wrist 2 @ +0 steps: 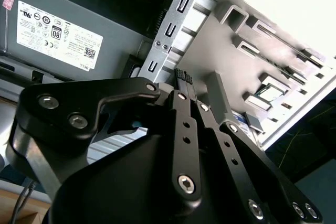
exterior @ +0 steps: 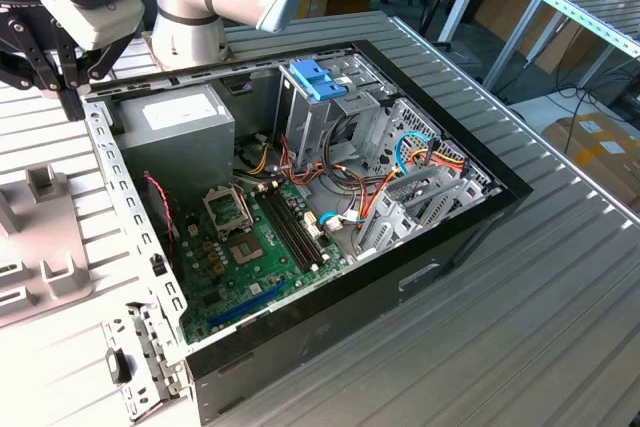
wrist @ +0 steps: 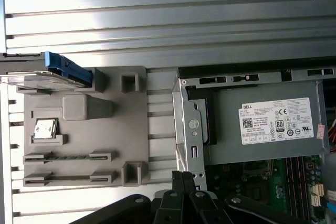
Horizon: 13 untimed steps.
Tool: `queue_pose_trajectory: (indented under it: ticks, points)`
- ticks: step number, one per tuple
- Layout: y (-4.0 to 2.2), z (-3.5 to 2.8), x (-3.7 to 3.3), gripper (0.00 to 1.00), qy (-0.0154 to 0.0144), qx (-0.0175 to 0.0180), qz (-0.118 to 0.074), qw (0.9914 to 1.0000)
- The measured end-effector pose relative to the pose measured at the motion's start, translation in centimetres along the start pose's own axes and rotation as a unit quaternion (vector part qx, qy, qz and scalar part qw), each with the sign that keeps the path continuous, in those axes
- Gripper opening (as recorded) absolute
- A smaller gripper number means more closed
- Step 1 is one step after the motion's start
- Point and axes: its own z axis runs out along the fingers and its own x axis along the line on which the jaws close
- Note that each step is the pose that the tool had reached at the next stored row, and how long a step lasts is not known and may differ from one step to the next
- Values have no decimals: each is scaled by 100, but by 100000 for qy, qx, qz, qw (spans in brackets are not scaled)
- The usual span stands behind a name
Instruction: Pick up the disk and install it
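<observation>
Blue-railed disk (wrist: pixel 58 70) on grey fixture (wrist: pixel 84 140), beside case (wrist: pixel 189 124).

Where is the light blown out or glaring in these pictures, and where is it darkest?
Exterior view: the ribbed table at that view's left is washed out, while the computer case interior lies in shade. Second wrist view: the area past the gray fixture tray burns white; the gripper is dark. First wrist view: the disk top glints.

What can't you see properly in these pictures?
The disk: first wrist view, one end cut off by the picture edge.
Motherboard: first wrist view, partly behind the gripper, partly past the edge.
Drive cage inside: exterior view, hidden by its metal walls and blue latch.
</observation>
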Motion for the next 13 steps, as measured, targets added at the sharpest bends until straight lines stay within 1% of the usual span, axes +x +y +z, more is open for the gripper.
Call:
queue_pose_trajectory:
  ticks: [11, 13]
  points:
    - [-2, -1, 21, 11, 1, 2, -1, 100000]
    - [-2, -1, 33, 11, -1, 1, 3, 100000]
